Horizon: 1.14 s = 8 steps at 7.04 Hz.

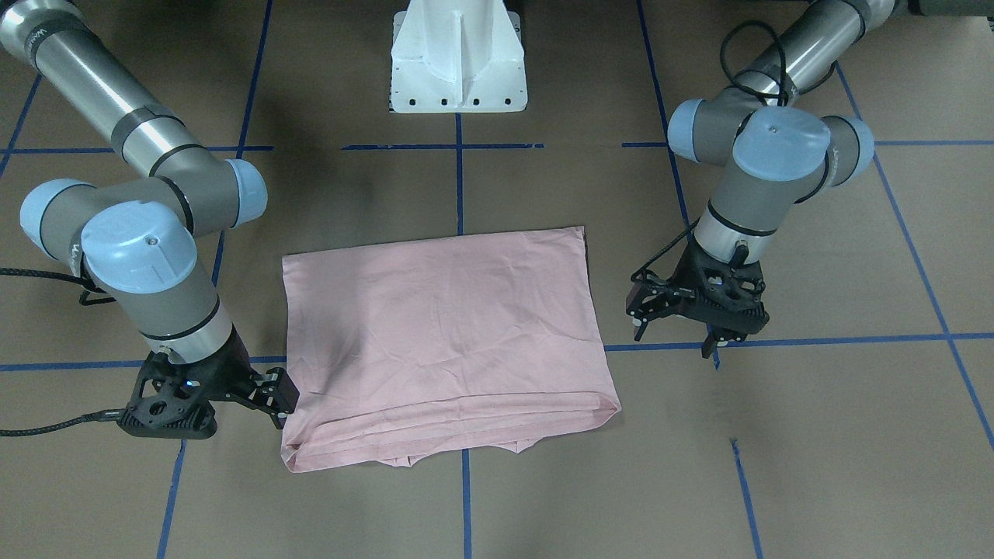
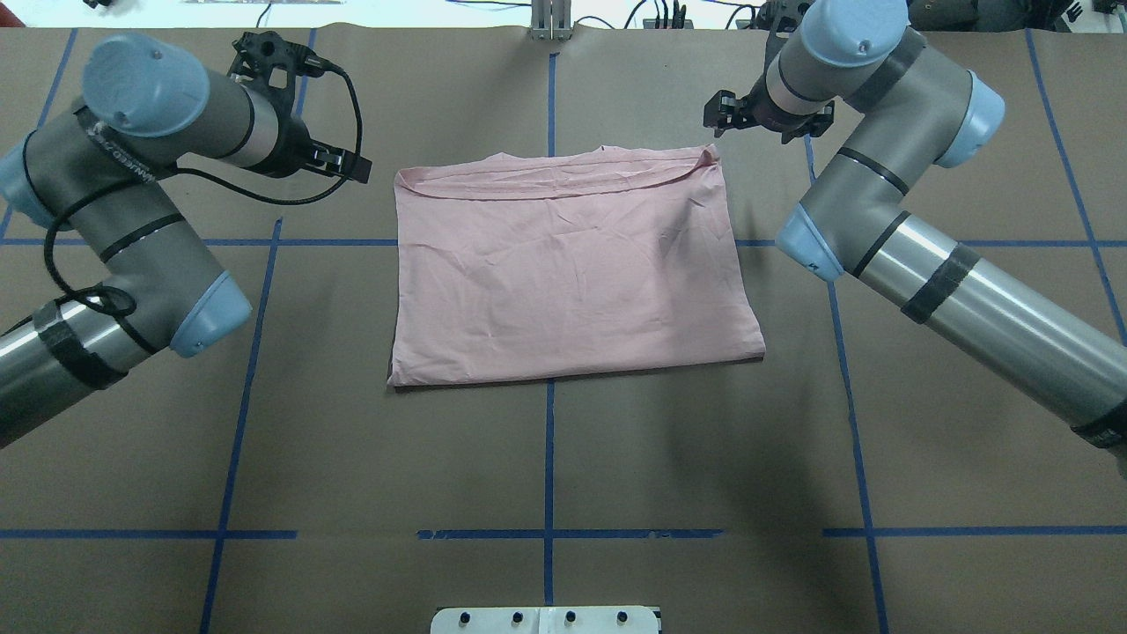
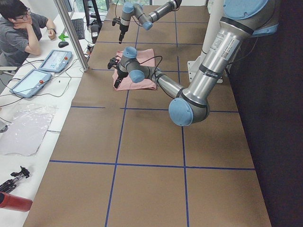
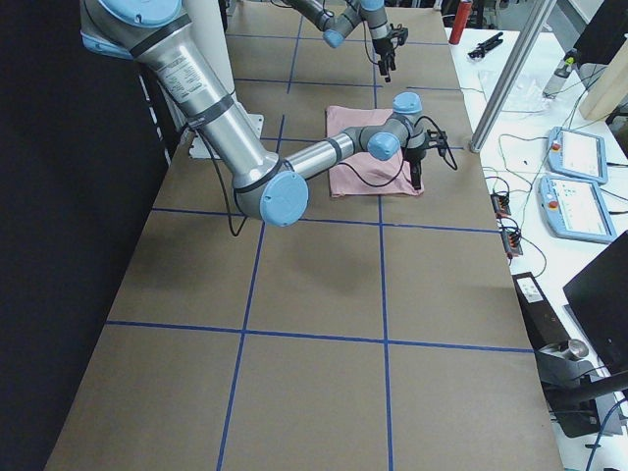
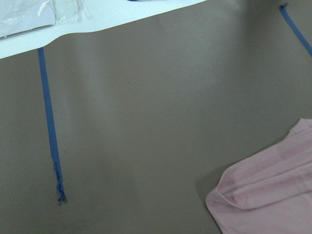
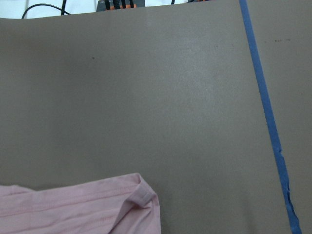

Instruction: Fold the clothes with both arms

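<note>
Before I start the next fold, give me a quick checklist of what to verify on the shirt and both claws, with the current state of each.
1. The T-shirt lies flat as a folded rectangle: ok.
2. Layers flush along the edge on the operators' side: not ok, a lower layer pokes out past it.
3. The left claw is off the cloth: ok, it stands apart, beside the shirt.
4. The right claw is off the cloth: ok, it hovers right at the shirt's corner.
5. Both claws open: ok.
6. A shirt corner shows in each wrist view: ok.
</note>
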Each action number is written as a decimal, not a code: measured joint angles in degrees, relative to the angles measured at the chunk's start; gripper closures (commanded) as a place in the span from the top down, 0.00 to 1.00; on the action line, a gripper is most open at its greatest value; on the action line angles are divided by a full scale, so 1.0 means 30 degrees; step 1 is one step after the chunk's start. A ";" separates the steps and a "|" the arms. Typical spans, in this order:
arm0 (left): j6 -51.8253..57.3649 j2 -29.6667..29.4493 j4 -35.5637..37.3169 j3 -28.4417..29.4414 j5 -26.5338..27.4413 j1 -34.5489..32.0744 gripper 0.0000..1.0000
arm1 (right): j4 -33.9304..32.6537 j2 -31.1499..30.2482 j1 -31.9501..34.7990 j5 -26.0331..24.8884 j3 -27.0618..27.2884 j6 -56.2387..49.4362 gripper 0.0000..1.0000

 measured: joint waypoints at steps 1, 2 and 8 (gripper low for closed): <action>-0.1567 0.1104 -0.0006 -0.1518 -0.0047 0.1066 1.00 | -0.0121 -0.0662 -0.0235 0.0028 0.1257 0.0098 1.00; -0.3244 0.1842 0.0002 -0.2525 0.0401 0.2338 1.00 | -0.0357 -0.1078 -0.0468 0.0032 0.2165 0.0153 1.00; -0.6989 0.2397 0.0062 -0.2852 0.2942 0.6557 0.58 | -0.0801 -0.1349 -0.0698 -0.0024 0.2880 0.0202 1.00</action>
